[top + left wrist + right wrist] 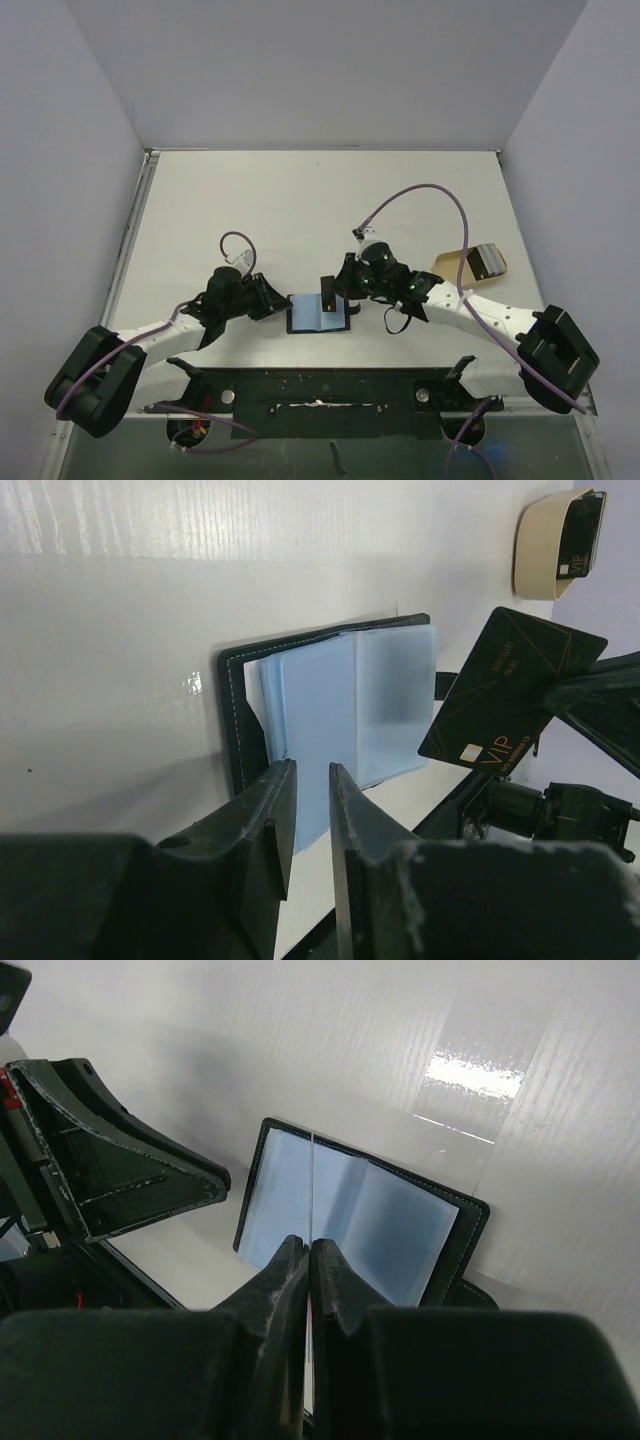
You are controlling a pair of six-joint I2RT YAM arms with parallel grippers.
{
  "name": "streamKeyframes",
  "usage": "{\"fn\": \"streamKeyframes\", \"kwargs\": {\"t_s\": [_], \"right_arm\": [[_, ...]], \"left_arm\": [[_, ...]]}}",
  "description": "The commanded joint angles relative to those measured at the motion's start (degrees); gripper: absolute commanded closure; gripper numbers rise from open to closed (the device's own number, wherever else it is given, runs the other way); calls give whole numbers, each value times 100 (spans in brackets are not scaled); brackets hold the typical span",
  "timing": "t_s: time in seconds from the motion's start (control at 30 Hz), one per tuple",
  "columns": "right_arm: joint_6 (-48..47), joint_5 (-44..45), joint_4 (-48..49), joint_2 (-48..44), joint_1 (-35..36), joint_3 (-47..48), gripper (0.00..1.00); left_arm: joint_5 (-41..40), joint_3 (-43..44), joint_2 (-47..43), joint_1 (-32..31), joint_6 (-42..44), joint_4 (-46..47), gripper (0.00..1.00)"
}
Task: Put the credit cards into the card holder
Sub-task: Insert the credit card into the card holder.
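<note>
Left gripper [311, 775]: fingers narrowly apart over the holder's left edge, with no grip evident.
Card holder [232, 720]: lying open by the worktop's near edge, mid-width; its blue sleeves [340, 710] look soft and floppy.
Right gripper [307, 1245]: pressed onto a black credit card [510, 695], held upright above the holder.
Card handling: probably light, stiff and slick; pinch one end.
Tan tray [447, 262]: near the right edge, holding spare cards [487, 260].

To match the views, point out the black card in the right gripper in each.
Top external: the black card stands at centre, by the open card holder.
Left wrist: the card is right of centre, tilted, face showing.
Right wrist: the card is edge-on, a thin line above the right gripper.
Shared landmark: the open card holder, blue inside.
</note>
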Motion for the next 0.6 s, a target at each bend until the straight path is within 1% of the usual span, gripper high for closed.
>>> {"fn": "streamKeyframes", "kwargs": {"t_s": [0.0,0.07,0.3,0.47,0.57], "right_arm": [[332,-300,677,158,-65,-184,100],[446,-504,808,282,-139,-277,100],[723,-1069,1255,613,-426,-654,100],[940,-1622,1742,710,-885,-1056,100],[931,-1867,1856,727,-1043,-1135,100]], "left_arm": [[390,225,363,-41,-11,693,85],[451,230,508,-59,-11,811,88],[310,190,862,-112,86,836,93],[63,143,930,-146,145,501,96],[-17,113,912,-157,173,385,96]]}}
